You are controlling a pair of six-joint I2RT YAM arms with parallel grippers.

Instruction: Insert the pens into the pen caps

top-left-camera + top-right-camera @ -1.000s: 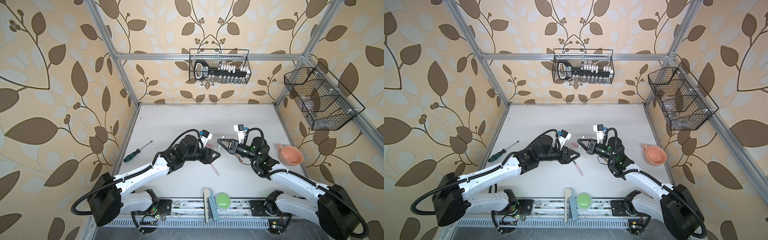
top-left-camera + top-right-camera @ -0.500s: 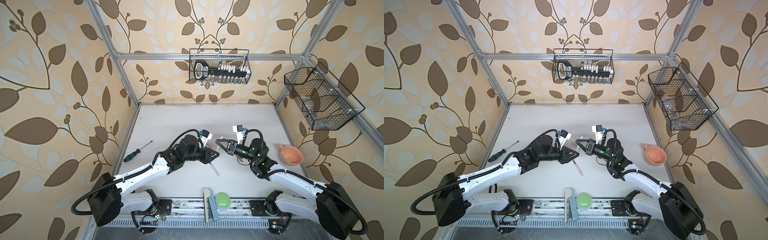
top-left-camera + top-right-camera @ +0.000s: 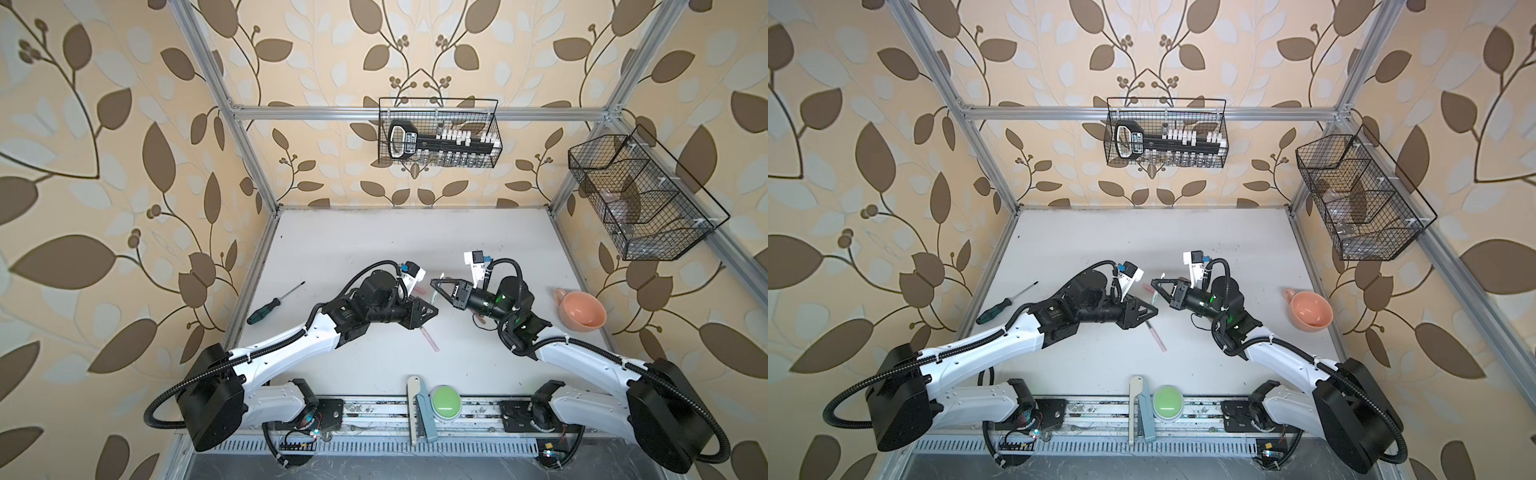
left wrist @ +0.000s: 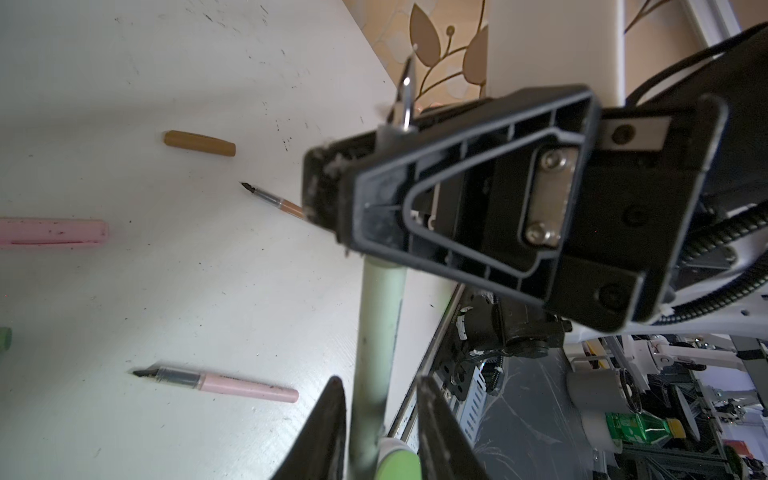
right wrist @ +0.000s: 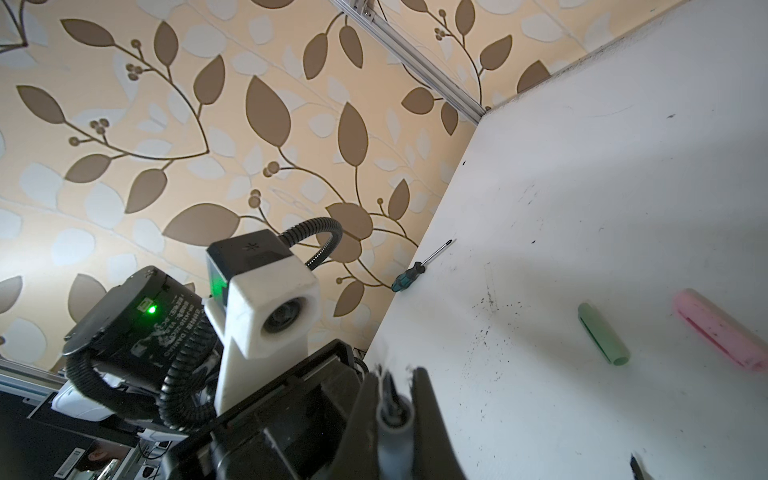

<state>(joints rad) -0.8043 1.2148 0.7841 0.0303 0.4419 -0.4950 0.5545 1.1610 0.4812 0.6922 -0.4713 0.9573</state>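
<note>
My right gripper [image 3: 434, 282] [image 5: 397, 374] is shut on the green pen [image 4: 380, 311] near its nib, above the table. The barrel runs between the jaws of my left gripper [image 4: 379, 380] [image 3: 434, 311], which stand narrow around it with a gap on one side. On the table lie the pink pen [image 4: 216, 380] [image 3: 429, 338], the brown pen [image 4: 274, 201], half hidden behind the right gripper, the brown cap [image 4: 199, 143], the pink cap [image 4: 54, 232] [image 5: 723, 332] and the green cap [image 5: 602, 338].
A dark-green-handled screwdriver [image 3: 266, 309] lies near the table's left edge. A peach cup [image 3: 582, 311] stands at the right. A green button [image 3: 445, 403] sits on the front rail. Wire baskets hang on the back wall [image 3: 438, 137] and right wall [image 3: 640, 199].
My left jaws have narrowed around the green pen's barrel. The right gripper has shifted a little toward the left gripper with the pen still in it.
</note>
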